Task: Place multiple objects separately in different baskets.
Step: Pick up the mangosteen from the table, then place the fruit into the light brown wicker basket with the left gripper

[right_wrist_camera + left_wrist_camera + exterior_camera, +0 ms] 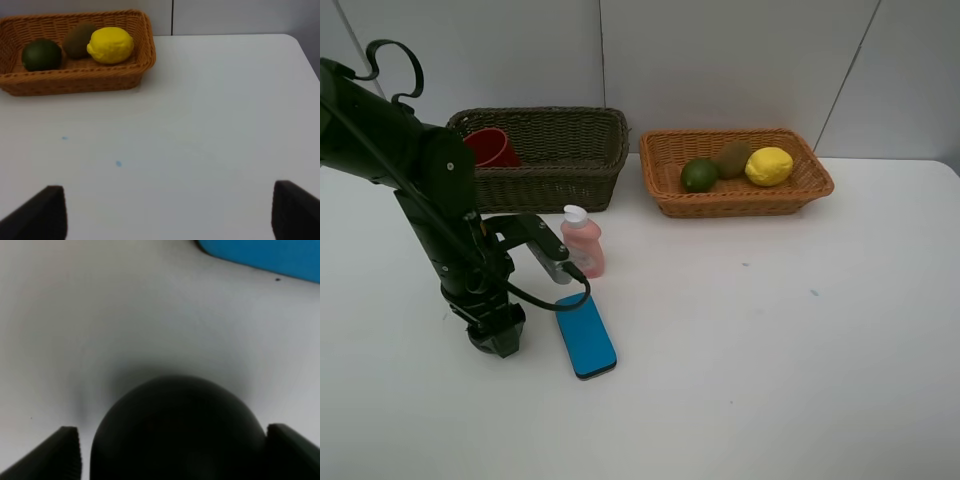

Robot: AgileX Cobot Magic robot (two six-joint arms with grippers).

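left pincer (173, 432) low, jaws apart

Dark basket (550, 185) at 11 o'clock and orange basket (740, 205) at 1 o'clock: rough woven wicker. Table (770, 330): smooth, matt white. Blue block (585, 335): smooth, slight sheen. My left fingers (65, 452): matt black, ribbed edge; the dark fruit (177, 430) between them looks dull.

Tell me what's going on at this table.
The left gripper is down on the table, its jaws astride a dark mangosteen, not yet clamped. The blue block and pink bottle wait beside it. The red cup is in the dark basket; lime, kiwi and lemon lie in the orange basket. The right gripper hangs open above the table.
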